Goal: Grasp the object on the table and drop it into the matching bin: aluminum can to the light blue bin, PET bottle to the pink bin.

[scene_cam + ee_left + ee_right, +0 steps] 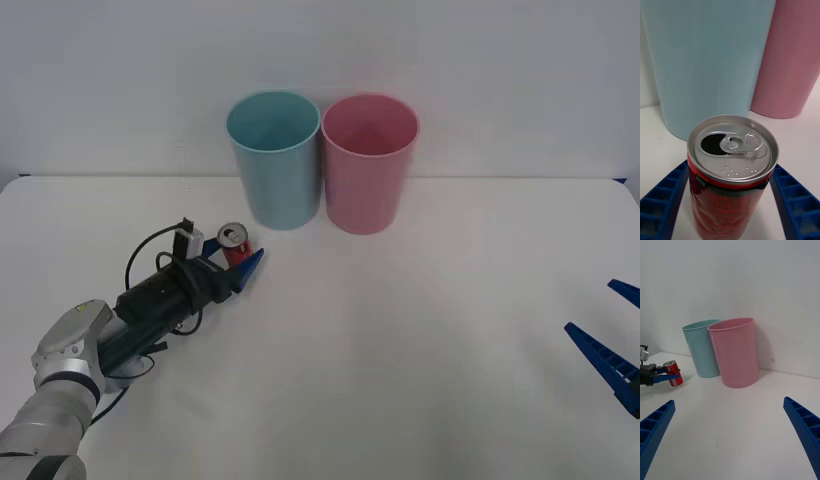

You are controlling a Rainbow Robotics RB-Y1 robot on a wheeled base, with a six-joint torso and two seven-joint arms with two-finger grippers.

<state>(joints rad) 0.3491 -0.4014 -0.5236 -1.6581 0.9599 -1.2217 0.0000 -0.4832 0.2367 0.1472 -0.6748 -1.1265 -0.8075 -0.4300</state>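
The left gripper [240,262] is closing on the aluminum can [234,243] just before the light blue bin [274,160] — a low lift could knock its wall. Right of it, the pink bin [368,162]; farther right, the right gripper [612,335] waits open.

front overhead, 2 wrists low, bins [320,160] shared

Probably a lab test bench: a plain white table [400,380] against a bare white wall [500,70].

Plain white wall [500,60] behind, faint speck on it
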